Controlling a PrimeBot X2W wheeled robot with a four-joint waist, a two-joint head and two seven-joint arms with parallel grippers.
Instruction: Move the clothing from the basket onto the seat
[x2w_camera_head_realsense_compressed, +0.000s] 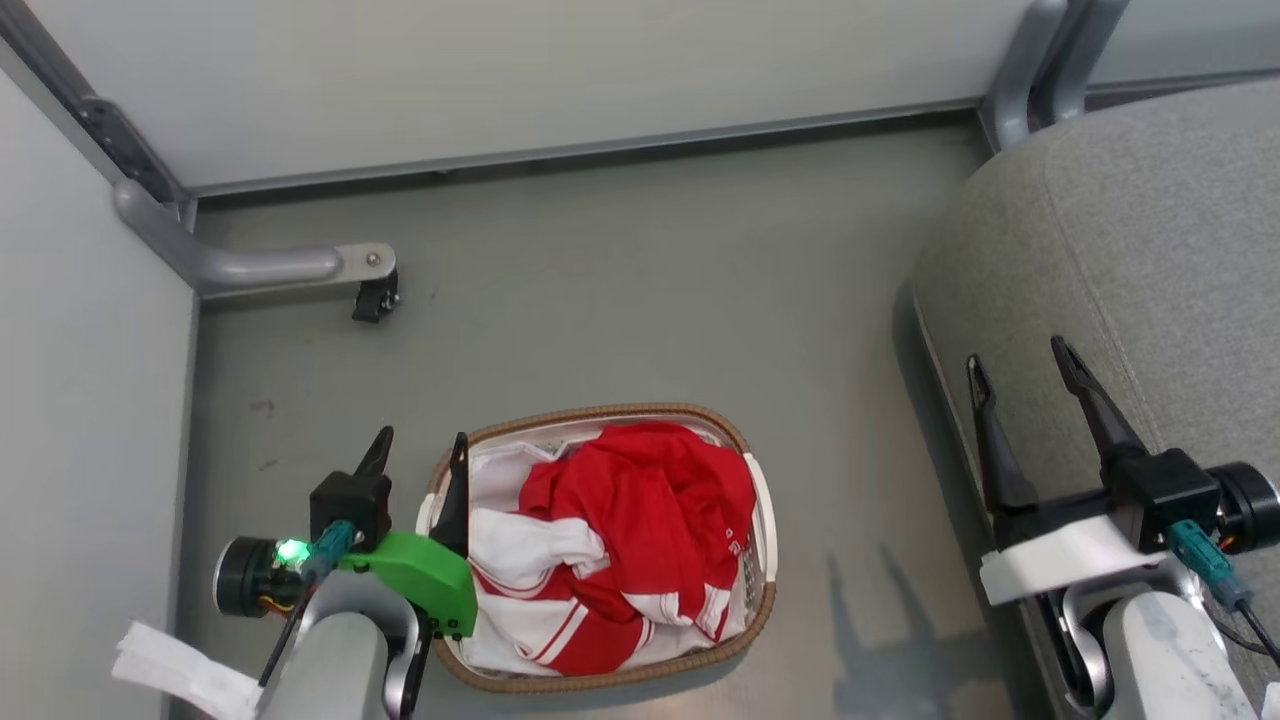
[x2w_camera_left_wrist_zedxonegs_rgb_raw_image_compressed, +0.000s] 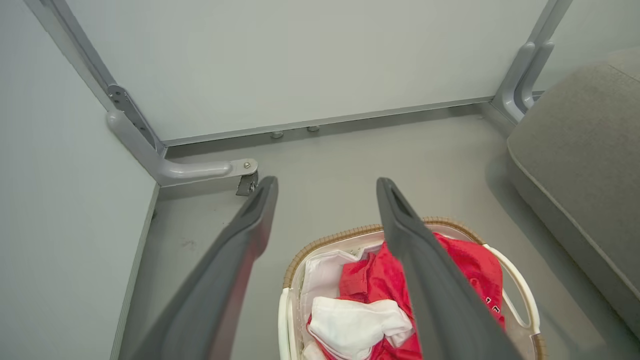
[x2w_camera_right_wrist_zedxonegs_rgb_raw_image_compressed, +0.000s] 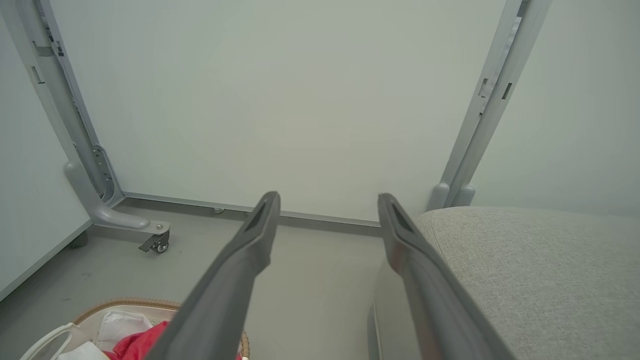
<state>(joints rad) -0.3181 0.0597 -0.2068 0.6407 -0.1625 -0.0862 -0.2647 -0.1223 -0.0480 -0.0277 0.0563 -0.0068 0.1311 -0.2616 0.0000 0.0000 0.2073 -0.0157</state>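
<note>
Lying in a loose heap, the red-and-white clothing (x2w_camera_head_realsense_compressed: 640, 520) fills the white slotted laundry basket (x2w_camera_head_realsense_compressed: 600, 412) almost up to its brown woven rim. A plain white liner sheet (x2w_camera_head_realsense_compressed: 495, 470) shows inside at the far left. The basket stands on the grey floor (x2w_camera_head_realsense_compressed: 650, 270), apart from the grey upholstered seat (x2w_camera_head_realsense_compressed: 1150, 230) at the right.

The left gripper (x2w_camera_head_realsense_compressed: 422, 436) hovers at the basket's left side with its two dark fingers spread wide and gripping nothing. One finger is over the floor and the other over the rim. The right gripper (x2w_camera_head_realsense_compressed: 1015, 353) is also spread wide and empty, and it hangs above the seat's left edge. A castor (x2w_camera_head_realsense_compressed: 375, 297) on a grey partition foot sits on the floor near the far wall panel (x2w_camera_head_realsense_compressed: 550, 70).
</note>
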